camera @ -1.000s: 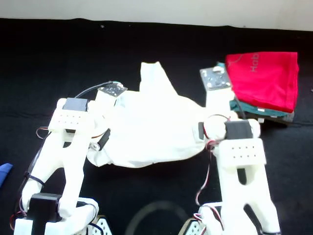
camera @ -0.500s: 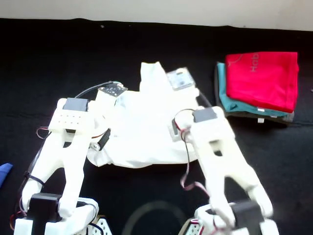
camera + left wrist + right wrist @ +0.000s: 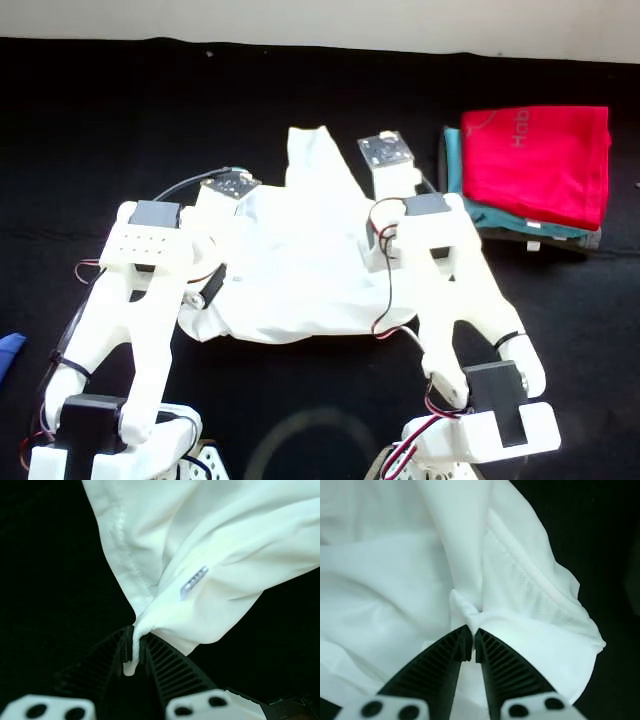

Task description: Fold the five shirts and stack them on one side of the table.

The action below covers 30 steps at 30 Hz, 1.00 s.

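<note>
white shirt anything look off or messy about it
Yes: the white shirt lies bunched and wrinkled on the black table, not spread flat, with one flap jutting toward the far edge. The left gripper and the right gripper each pinch a fold of it.

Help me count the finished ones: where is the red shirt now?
High view: the red shirt lies folded on a teal shirt at the right side of the table, just right of the spread white shirt.

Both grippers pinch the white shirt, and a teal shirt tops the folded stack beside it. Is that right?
No. In the high view a red shirt tops the folded stack; the teal shirt lies under it. The left gripper and right gripper do pinch the white shirt.
</note>
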Tool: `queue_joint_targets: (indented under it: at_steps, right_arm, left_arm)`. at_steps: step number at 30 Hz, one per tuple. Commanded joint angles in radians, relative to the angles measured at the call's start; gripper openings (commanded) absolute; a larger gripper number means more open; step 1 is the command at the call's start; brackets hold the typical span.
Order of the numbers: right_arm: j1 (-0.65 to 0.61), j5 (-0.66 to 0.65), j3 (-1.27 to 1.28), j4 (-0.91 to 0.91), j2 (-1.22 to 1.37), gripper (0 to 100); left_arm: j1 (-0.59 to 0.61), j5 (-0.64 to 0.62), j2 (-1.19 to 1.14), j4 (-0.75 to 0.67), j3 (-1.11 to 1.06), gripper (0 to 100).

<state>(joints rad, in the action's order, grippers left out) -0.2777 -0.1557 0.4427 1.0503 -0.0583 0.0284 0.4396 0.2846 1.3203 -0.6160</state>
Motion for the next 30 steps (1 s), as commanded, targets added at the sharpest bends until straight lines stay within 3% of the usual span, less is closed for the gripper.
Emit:
queue_joint_targets:
  at_steps: [1, 7, 14, 18, 22, 30]
  right_arm:
    - [0.05, -0.057, -0.045, -0.007, -0.007, 0.7]
    - [0.137, -0.057, -0.039, -0.002, -0.081, 0.5]
    - [0.242, -0.063, -0.019, 0.216, -0.309, 0.5]
    - [0.308, -0.063, 0.088, 0.243, -0.387, 0.5]
    - [0.398, -0.083, 0.217, 0.24, -0.447, 0.5]
    - [0.501, -0.264, 0.363, 0.239, -0.513, 0.5]
  left_arm:
    - [-0.005, 0.0, 0.035, -0.002, 0.005, 1]
    - [-0.005, 0.0, 0.035, -0.002, 0.007, 1]
    - [-0.012, 0.0, 0.028, -0.002, 0.004, 1]
    - [-0.024, 0.0, 0.028, 0.0, 0.004, 1]
    - [-0.104, 0.003, 0.027, -0.003, -0.036, 1]
    - [-0.286, 0.006, 0.027, -0.009, -0.133, 1]
